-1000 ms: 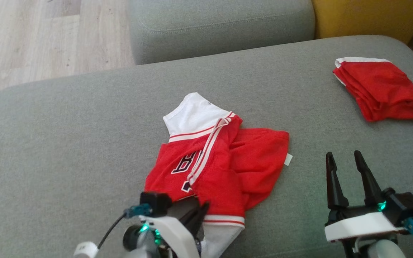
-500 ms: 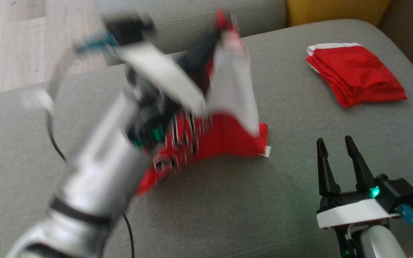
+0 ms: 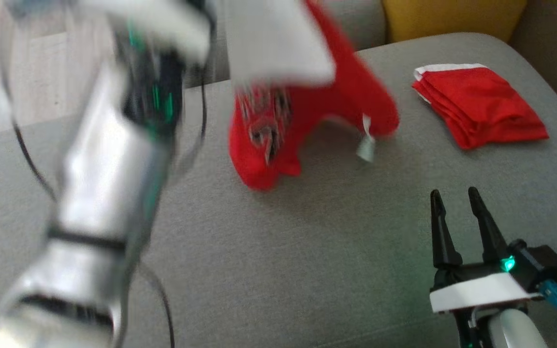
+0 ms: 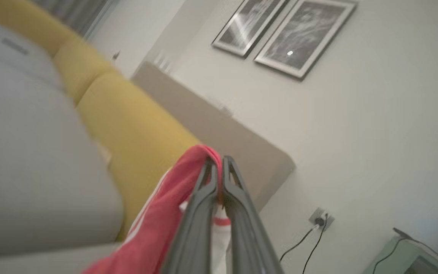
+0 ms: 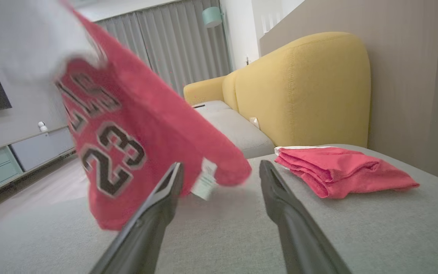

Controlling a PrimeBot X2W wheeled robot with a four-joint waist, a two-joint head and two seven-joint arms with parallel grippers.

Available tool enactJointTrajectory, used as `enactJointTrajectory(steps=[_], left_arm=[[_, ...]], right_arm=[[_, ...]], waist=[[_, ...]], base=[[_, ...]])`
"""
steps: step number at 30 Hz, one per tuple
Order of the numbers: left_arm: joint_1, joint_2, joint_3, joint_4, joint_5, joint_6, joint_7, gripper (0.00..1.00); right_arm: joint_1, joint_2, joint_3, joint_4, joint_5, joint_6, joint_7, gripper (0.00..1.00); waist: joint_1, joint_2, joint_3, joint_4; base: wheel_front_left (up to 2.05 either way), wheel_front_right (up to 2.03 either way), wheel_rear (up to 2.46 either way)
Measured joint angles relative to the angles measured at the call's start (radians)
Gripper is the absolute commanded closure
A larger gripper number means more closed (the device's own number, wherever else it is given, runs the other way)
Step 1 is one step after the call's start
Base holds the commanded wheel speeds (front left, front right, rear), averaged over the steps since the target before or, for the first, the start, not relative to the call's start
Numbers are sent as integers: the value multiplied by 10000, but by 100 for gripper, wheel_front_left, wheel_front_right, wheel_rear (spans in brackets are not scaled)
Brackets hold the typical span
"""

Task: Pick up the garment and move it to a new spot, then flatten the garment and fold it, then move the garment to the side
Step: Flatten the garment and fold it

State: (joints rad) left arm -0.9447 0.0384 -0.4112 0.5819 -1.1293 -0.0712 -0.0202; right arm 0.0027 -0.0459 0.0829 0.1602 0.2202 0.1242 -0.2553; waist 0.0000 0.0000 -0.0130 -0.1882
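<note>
Since one second ago, red-and-white mesh jersey numbered 23 (image 3: 317,106) now up off grey fabric sofa seat (image 3: 307,251), left arm (image 3: 109,159) raised with it. Left gripper (image 4: 219,163) clenched on jersey's red edge, fingers pressed together. Jersey hangs over seat's middle; hem contact unclear through motion blur, top cut off in head view. Right gripper (image 3: 454,193) spread, empty, low at right. Folded red cloth (image 3: 481,104) lies on seat, far right

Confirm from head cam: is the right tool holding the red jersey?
No: the right tool stands open with nothing between its fingers, and the red jersey hangs well away from it.
</note>
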Motion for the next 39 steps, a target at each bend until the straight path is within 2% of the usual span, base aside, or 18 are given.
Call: enactJointTrajectory(steps=[7, 10, 14, 16, 18, 21, 22, 24, 27, 30, 33, 36, 39], left_arm=[[5291, 773, -313, 750, -290, -4, -407, 100], [6090, 1204, -414, 926, 79, -96, -930, 100], [5889, 1588, -665, 1218, 1039, -182, -1793, 100], [5753, 1463, -550, 1191, 984, -362, -2092, 0], [5668, 1331, -447, 1014, 1235, -464, -2282, 0], [5743, 1296, 10, 702, 2656, -399, -2282, 0], [5743, 1296, 10, 702, 2656, -399, -2282, 0], [6050, 1229, 679, 345, 3643, -46, -2291, 0], [7188, 826, 1714, -341, 4571, 245, -2293, 0], [8676, 357, 2495, -1229, 5526, 441, -2291, 0], [9792, 157, 3315, -2322, 6312, 583, -2291, 0], [10590, 151, 3779, -3492, 7248, 834, -2293, 0], [11292, 138, 3800, -4454, 7317, 1229, -2293, 0]], right_arm=[[339, 0, -109, -61, -19, 0, 0, 0], [321, 4, -136, -100, -113, 0, 0, 0], [334, 4, -111, -54, -121, 0, 0, 0], [337, 4, -67, -31, -121, 0, 0, 0], [346, 4, 23, 23, -119, 0, 0, 0], [451, 4, 150, 98, -119, 0, 0, 0], [451, 4, 150, 98, -119, 0, 0, 0], [542, 4, 180, 148, -113, 0, 0, 0], [547, 4, 167, 153, -90, 0, 0, 0], [563, 4, 117, 155, -40, 0, 0, 0], [761, 4, 25, 190, 113, 0, 0, 0], [1015, 6, -29, 322, 194, 0, 0, 0], [1200, 6, -161, 445, 194, 0, 0, 0]], waist=[[-1, 0, -8, 591], [0, 0, 122, 796], [0, 0, 207, 1053], [0, 0, 208, 1195], [0, 0, 175, 1340], [0, 0, 55, 1541], [0, 0, 55, 1541], [0, 0, -62, 1620], [0, 0, -241, 1689], [-1, 0, -402, 1770], [-1, 0, -560, 1887], [-1, 0, -731, 2003], [-2, 0, -888, 2149]], base=[[0, 0, 0], [0, 0, 0], [0, 0, 0], [0, 0, 0], [0, 0, 0], [0, 0, 0], [0, 0, 0], [0, 0, 0], [0, 0, 0], [0, 0, 0], [0, 0, 0], [0, 0, 0], [0, 0, 0]])
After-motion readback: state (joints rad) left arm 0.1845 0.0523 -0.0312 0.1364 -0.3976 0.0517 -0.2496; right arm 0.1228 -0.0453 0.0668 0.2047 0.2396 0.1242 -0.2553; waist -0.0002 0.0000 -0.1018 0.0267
